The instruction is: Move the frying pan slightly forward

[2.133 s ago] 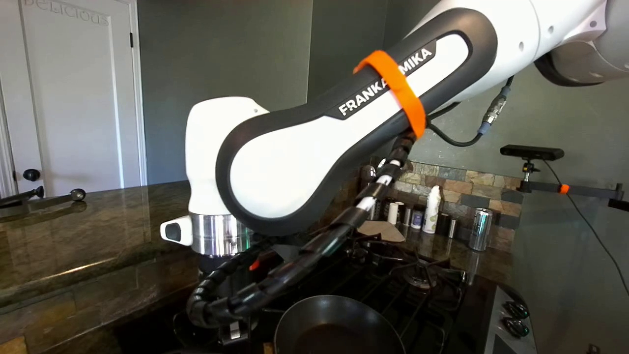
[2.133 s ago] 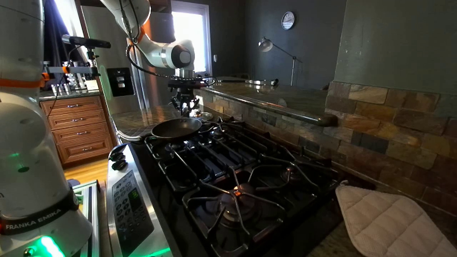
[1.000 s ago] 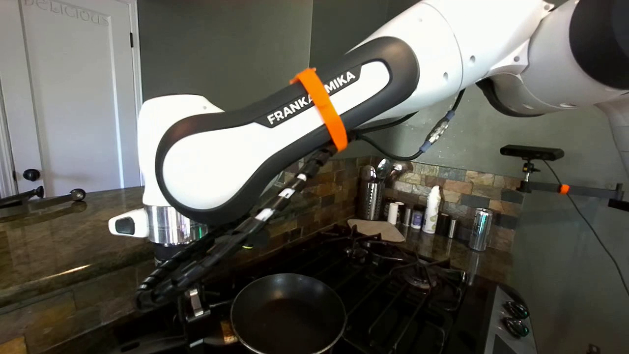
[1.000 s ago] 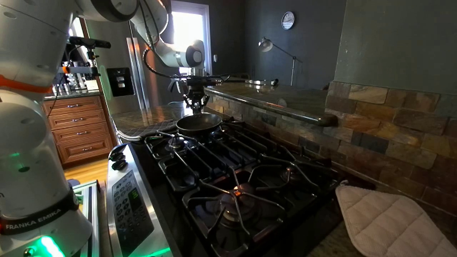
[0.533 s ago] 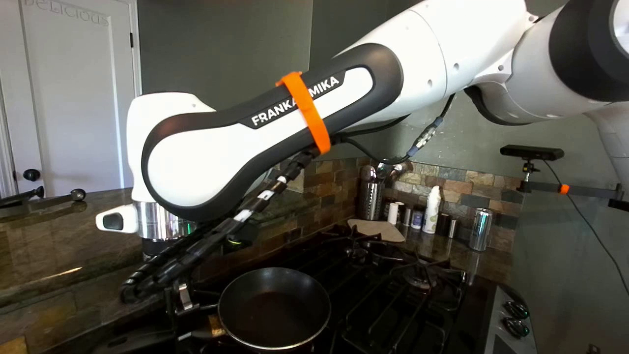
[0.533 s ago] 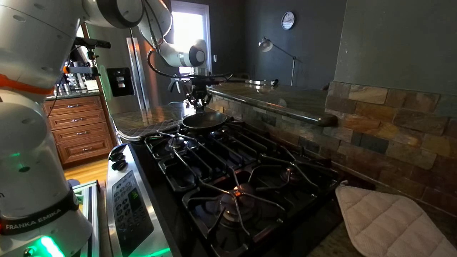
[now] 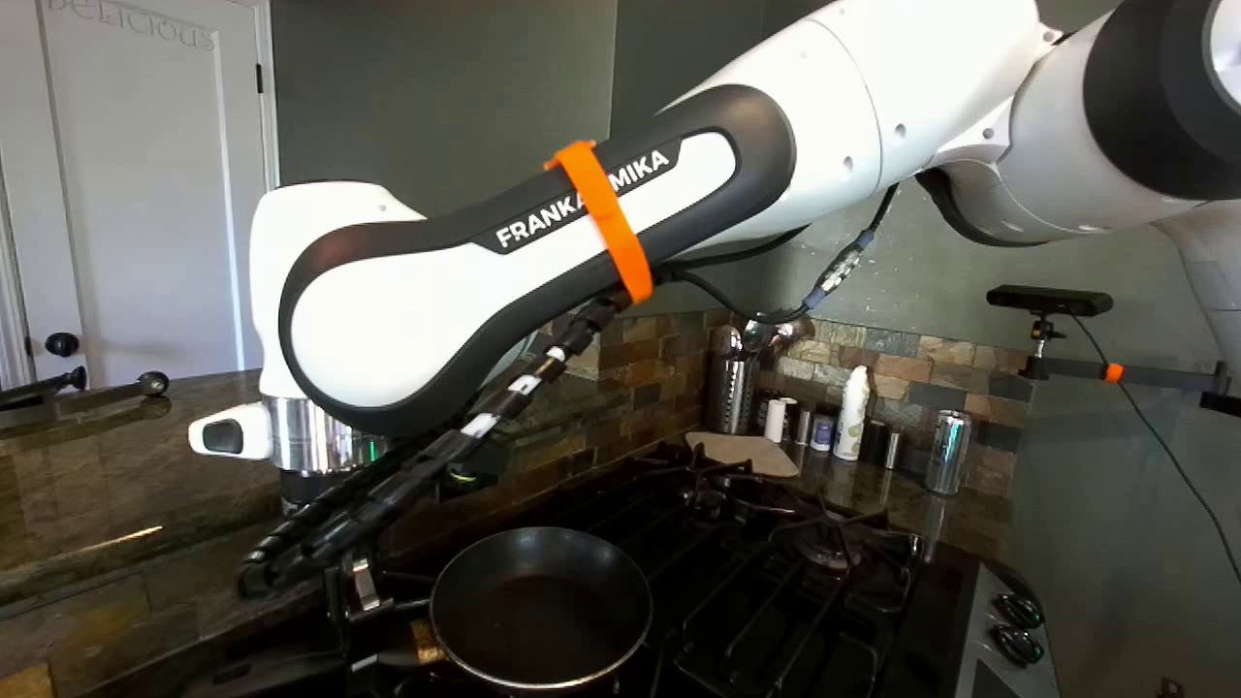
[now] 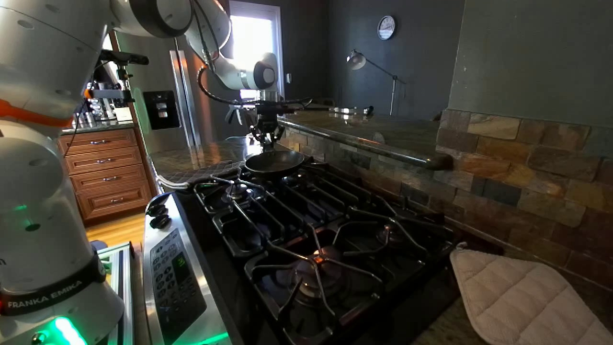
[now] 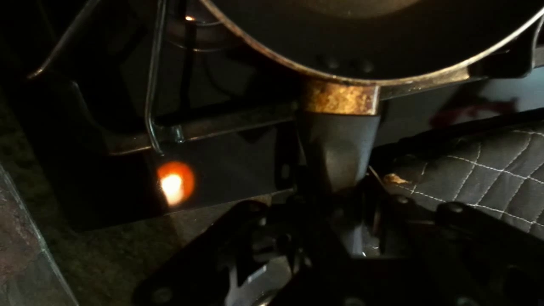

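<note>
At lower centre of an exterior view we find the frying pan [image 7: 541, 609], which the top edge of the wrist view crops, and there we see the gripper [image 9: 335, 182] clamped on its handle [image 9: 340, 142], though deep shadow hides the exact contact from us.

In an exterior view I am seen from close beside my forearm [image 7: 456, 301], across the stove [image 7: 756, 586], and in an exterior view from near my base [image 8: 43, 258] toward my farther hand [image 8: 268, 143], both sharing the frying pan [image 7: 541, 611], which my wrist view faces from close above.
</note>
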Robot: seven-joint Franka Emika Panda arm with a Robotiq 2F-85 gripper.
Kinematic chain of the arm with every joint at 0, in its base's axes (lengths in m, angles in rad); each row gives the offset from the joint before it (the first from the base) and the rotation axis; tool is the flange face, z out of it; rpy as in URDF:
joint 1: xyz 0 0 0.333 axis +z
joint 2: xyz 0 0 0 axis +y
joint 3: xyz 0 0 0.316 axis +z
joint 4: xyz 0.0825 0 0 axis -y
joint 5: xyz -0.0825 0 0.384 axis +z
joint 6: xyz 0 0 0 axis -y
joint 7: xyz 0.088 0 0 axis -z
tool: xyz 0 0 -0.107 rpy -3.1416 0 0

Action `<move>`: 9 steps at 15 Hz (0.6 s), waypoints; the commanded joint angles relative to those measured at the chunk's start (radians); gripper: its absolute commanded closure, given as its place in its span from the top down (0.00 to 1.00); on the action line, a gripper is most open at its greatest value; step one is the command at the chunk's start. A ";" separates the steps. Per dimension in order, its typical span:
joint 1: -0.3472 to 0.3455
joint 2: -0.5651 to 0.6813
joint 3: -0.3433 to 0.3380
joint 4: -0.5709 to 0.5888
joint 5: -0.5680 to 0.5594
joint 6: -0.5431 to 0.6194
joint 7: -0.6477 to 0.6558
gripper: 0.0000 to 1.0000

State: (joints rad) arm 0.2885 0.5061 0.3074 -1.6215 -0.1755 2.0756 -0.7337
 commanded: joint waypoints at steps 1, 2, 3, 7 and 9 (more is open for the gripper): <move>0.017 0.029 -0.007 0.046 -0.039 -0.003 -0.034 0.08; 0.019 0.036 -0.006 0.057 -0.044 -0.004 -0.049 0.08; 0.023 0.046 -0.007 0.073 -0.052 -0.009 -0.063 0.08; 0.040 0.084 -0.010 0.128 -0.082 -0.014 -0.113 0.08; 0.049 0.106 -0.012 0.153 -0.094 -0.018 -0.133 0.08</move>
State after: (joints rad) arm 0.3103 0.5607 0.3070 -1.5381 -0.2323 2.0756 -0.8302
